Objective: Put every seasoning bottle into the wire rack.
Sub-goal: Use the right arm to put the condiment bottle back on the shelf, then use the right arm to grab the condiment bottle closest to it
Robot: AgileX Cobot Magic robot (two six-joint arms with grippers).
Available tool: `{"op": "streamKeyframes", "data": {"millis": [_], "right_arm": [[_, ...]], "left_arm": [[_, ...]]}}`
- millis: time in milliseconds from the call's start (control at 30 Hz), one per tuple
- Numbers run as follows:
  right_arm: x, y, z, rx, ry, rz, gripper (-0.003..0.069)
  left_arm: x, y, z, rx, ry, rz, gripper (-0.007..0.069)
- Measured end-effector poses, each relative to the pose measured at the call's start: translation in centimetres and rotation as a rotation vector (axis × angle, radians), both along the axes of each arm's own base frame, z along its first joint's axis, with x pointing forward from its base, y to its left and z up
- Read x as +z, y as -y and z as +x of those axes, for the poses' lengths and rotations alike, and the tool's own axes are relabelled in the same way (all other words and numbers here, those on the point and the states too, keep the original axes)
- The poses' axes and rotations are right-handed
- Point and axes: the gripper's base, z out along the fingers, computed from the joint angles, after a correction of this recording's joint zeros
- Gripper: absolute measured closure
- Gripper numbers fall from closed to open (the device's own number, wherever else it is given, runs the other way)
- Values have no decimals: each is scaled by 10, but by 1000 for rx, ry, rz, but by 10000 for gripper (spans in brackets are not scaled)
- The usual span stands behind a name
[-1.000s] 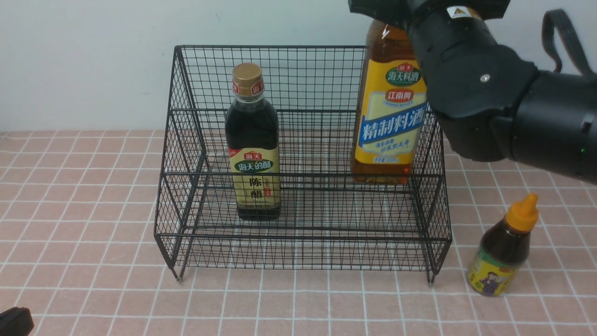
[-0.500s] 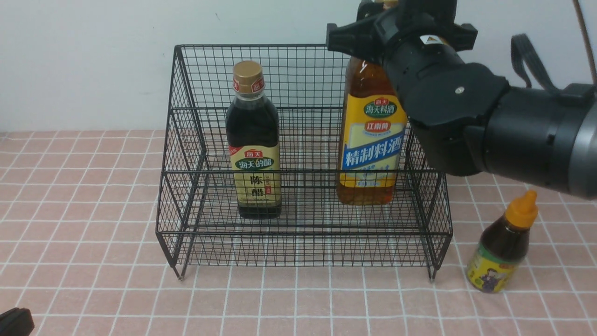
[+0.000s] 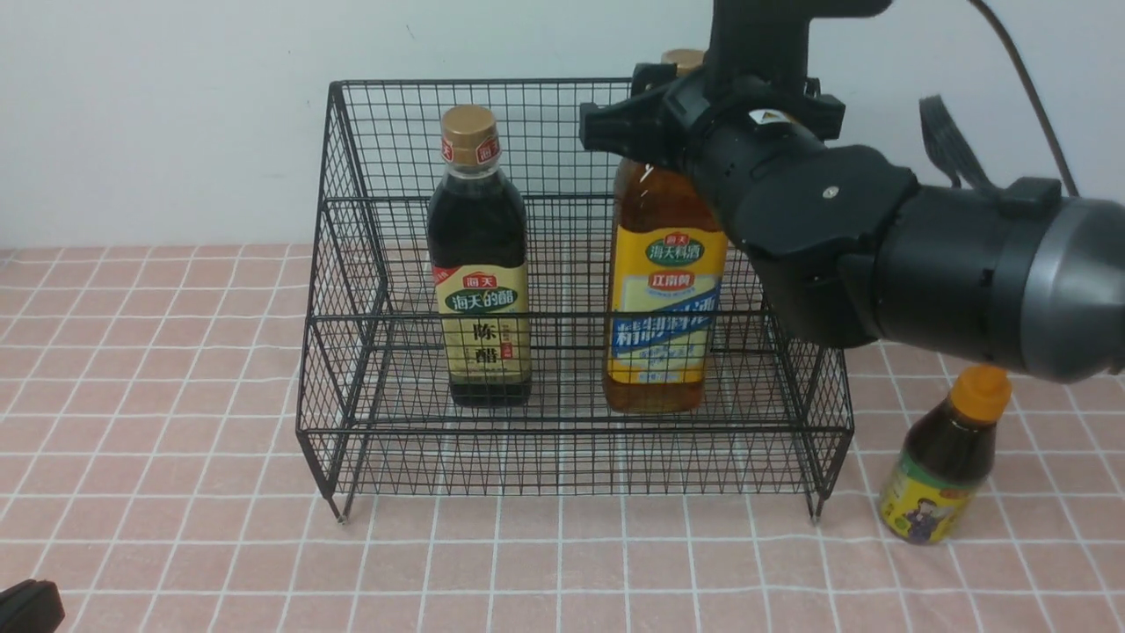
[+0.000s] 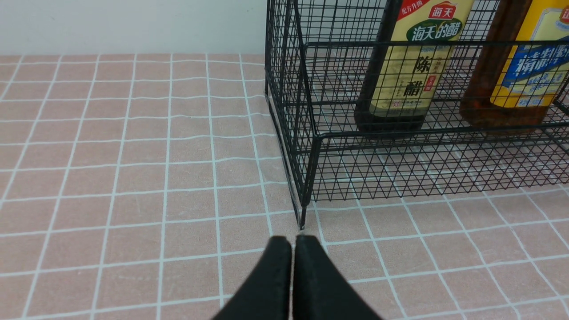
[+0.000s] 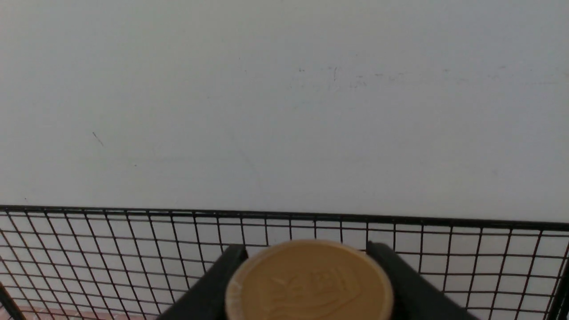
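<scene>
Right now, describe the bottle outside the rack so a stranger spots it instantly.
Find the black wire rack on the pink-tiled table. Off its right front leg stands a small dark bottle. Only it has an orange nozzle cap.

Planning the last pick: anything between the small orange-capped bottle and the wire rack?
Yes: the wire rack's right side wall stands between the small bottle and the rack floor. The right tool is shut on the amber bottle; its arm crosses above the small bottle.
</scene>
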Motion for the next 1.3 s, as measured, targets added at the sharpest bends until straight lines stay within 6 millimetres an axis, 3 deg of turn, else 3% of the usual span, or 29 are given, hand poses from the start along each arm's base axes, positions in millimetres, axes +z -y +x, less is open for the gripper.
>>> {"op": "streamKeyframes", "data": {"millis": [233, 500, 767, 967, 1200, 1300], "right_arm": [[10, -1, 0, 12, 31, 2, 228], [24, 2, -6, 37, 64, -23, 188], [68, 19, -26, 41, 166, -5, 187], [118, 44, -56, 41, 306, -43, 187], [148, 62, -80, 44, 398, -106, 207], [157, 67, -89, 60, 428, -114, 251]], "left_arm": [[0, 0, 0, 0, 0, 0, 631], [0, 0, 0, 0, 0, 0, 631], [0, 0, 0, 0, 0, 0, 631], [0, 0, 0, 0, 0, 0, 631], [0, 0, 0, 0, 0, 0, 631], [0, 0, 0, 0, 0, 0, 631]]}}
